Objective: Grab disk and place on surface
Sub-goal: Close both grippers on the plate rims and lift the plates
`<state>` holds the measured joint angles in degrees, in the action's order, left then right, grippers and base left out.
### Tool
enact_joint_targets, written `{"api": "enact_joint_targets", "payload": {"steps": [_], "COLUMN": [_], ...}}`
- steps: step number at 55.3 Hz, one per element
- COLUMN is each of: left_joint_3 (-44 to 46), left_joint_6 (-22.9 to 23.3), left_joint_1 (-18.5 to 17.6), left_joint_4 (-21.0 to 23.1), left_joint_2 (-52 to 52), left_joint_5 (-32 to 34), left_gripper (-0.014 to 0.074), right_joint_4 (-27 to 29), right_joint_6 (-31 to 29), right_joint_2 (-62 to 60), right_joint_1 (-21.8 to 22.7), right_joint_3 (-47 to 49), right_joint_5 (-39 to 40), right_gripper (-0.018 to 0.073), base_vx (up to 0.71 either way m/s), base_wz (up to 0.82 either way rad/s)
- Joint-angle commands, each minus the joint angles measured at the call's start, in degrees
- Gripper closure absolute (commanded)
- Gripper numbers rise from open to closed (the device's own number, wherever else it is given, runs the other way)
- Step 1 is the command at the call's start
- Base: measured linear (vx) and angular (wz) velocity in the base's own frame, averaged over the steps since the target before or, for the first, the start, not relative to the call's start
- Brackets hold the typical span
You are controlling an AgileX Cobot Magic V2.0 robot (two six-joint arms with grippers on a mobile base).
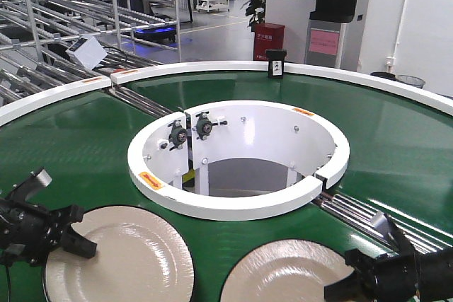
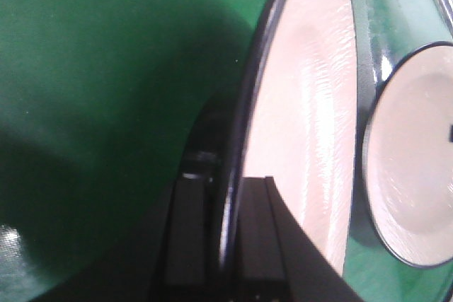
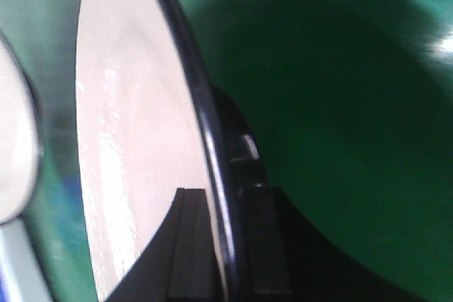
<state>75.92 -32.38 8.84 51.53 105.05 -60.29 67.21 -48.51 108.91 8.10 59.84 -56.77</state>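
2 round disks are held tilted above the green belt (image 1: 85, 125). Being circular, they have no long axis, and their pale, dark-rimmed faces point up at a slant. Seen from the front view, the left disk (image 1: 120, 259) sits at 7 o'clock of the white inner ring (image 1: 241, 206) and the right disk (image 1: 283, 274) at 5 o'clock. The 2 are near each other but apart, and both are cut off by the lower frame edge.

The left claw (image 1: 81, 245) meets its disk at about 9 o'clock on the rim. In the left wrist view the left claw (image 2: 226, 196) is narrow, its black fingers (image 2: 187, 245) standing on either side of the dark rim of the left disk (image 2: 304, 139) and pinching it. The right disk (image 2: 417, 160) shows at 3 o'clock there.

The right claw (image 1: 340, 289) meets its disk at about 3 o'clock. In the right wrist view the right claw (image 3: 223, 199) is likewise narrow, closed on the rim of the right disk (image 3: 134, 153), with the left disk (image 3: 10, 139) at the 9 o'clock edge.
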Motion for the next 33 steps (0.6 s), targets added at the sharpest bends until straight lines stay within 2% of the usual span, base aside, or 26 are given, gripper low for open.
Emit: {"api": "enact_joint_targets", "payload": {"steps": [1, 8, 20, 24, 30, 33], "left_joint_3": [2.1, 2.1, 2.1, 2.1, 2.1, 2.1], "left_joint_6": [1.7, 1.7, 2.1, 4.6, 8.9, 11.3], "left_joint_1": [-0.1, -0.1, -0.4, -0.8, -2.2, -3.3], "left_joint_4": [8.6, 12.4, 21.4, 23.9, 23.4, 23.3], "left_joint_2": [-4.0, -5.5, -9.6, -11.4, -13.7, -14.9], "left_joint_5": [-1.4, -1.4, -1.5, -1.8, -0.8, -0.1], "left_gripper": [0.0604, 0.0604, 0.0603, 0.0601, 0.0601, 0.0601], "right_joint_4": [9.9, 10.6, 10.6, 10.6, 10.2, 9.1], "right_joint_6": [-0.4, 0.8, 15.5, 19.4, 24.1, 29.1], "right_joint_2": [-6.2, -11.0, -18.7, -20.7, -22.8, -23.5], "right_joint_1": [0.0, 0.0, 0.0, 0.0, 0.0, 0.0], "right_joint_3": [1.5, 2.6, 8.4, 11.6, 16.4, 19.3], "right_joint_5": [-5.0, -5.0, -4.3, -4.4, -4.4, -4.5], "right_gripper": [0.0567, 0.0567, 0.0567, 0.0567, 0.0567, 0.0567], "base_vx": [0.0, 0.0, 0.0, 0.0, 0.0, 0.0], "base_wz": [0.0, 0.0, 0.0, 0.0, 0.0, 0.0]}}
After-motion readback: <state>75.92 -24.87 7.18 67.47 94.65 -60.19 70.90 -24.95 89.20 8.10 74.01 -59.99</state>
